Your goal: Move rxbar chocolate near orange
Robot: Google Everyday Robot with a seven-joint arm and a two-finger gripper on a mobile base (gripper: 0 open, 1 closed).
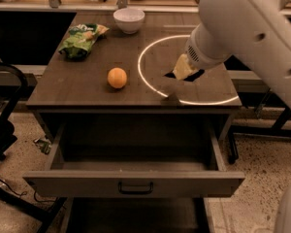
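- The rxbar chocolate (197, 75) shows only as a dark flat patch held above the right half of the worktop (87, 84). It shows inside a bright ring of light (140, 67) and is mostly hidden by the arm.
- The end effector (183, 68) is low over the worktop, holding the bar. It is closed, already gripping the wrapper.
- The bar is probably light and fairly stiff, with a slick foil wrapper. It is held above the wood, and a pinch across its narrow width near the middle seems the safest hold. A loose pinch could let it slide or twist.
- The orange (117, 77) sits to the left, well apart from the bar. It is round, so a nudge would likely set it rolling.
- The worktop is flat dark wood. A green snack bag (82, 39) and a white bowl (129, 19) sit toward the back left, away from the straight path to the fruit.
- Below the front edge a drawer (136, 182) stands open, so a dropped bar could fall into it.
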